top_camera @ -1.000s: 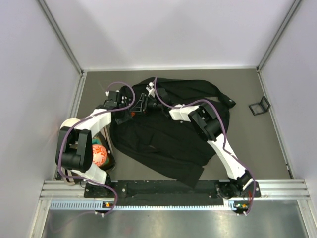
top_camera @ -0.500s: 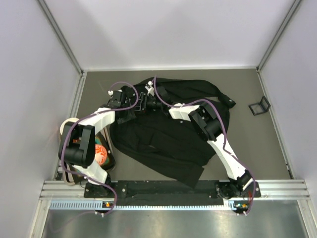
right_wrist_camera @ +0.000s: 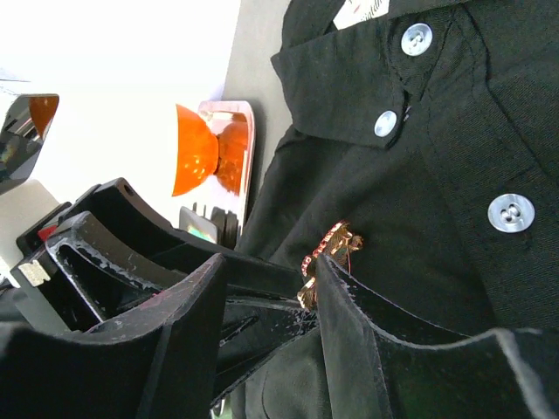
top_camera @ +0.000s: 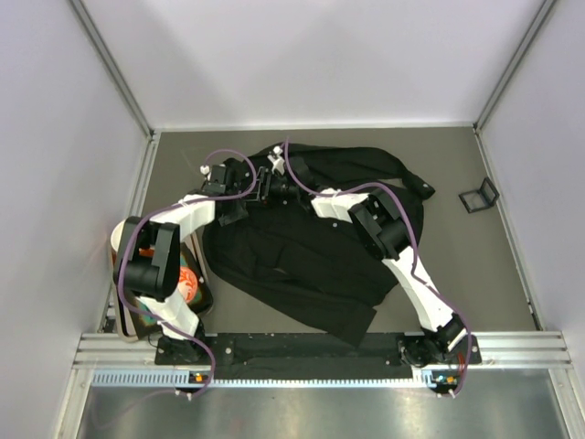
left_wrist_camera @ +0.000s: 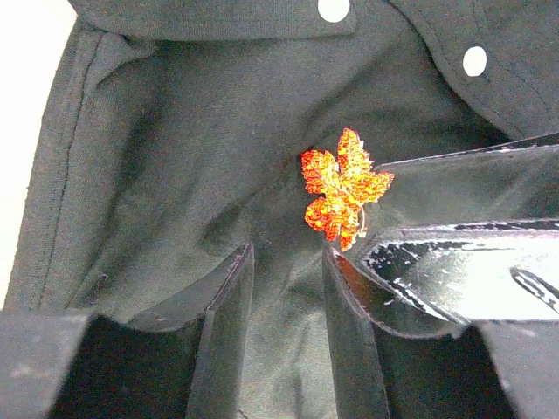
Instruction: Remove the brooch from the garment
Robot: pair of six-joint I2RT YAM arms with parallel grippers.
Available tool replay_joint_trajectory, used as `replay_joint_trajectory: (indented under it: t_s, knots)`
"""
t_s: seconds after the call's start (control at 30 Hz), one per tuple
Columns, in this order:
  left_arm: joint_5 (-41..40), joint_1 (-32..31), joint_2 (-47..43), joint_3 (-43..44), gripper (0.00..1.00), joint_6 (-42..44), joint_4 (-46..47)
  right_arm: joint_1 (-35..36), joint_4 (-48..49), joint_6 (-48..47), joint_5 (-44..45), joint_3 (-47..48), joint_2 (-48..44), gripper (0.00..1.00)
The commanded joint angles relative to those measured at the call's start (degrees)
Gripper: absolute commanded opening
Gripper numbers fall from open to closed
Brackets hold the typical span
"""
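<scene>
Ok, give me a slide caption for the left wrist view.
Open left tool poised just short of the red-orange maple-leaf brooch pinned to the black button-up shirt.

- My left arm and right arm, above the base rail: white shells, black joint housings.
- Purple cables loop along both.
- Left gripper fingers: glossy black, flat, pale scuffs.

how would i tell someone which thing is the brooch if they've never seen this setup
Find the black shirt spread across the middle of the table, then look just below its collar, near the pale buttons. The brooch is pinned there: a small maple-leaf shape in glittery red-orange, the only coloured spot on the dark fabric.
</scene>
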Motion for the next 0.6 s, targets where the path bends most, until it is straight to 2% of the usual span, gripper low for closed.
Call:
replay_joint_trajectory:
  t_s: [0.0,0.07,0.27,0.43,0.57]
  knots:
    - [-1.6,-0.23,0.51,2.43,0.42,-0.97,4.78,1.21,1.81,0.61,-3.11,3.09,1.39,0.46]
    - [-1.52,-0.23,0.59,2.52,0.41,-1.06,5.13,1.21,1.89,0.69,-3.29,3.09,1.39,0.46]
    - [-0.9,-0.14,1.38,2.7,0.29,-1.67,6.18,1.39,1.63,0.78,-3.29,2.91,1.21,0.46]
    - [-0.99,-0.14,1.12,2.43,0.27,-2.11,5.92,1.39,1.11,0.52,-3.29,3.35,1.3,0.46]
    - [1.91,-0.14,0.42,1.73,0.45,-2.38,6.01,1.3,1.28,0.69,-3.47,3.62,1.56,0.45]
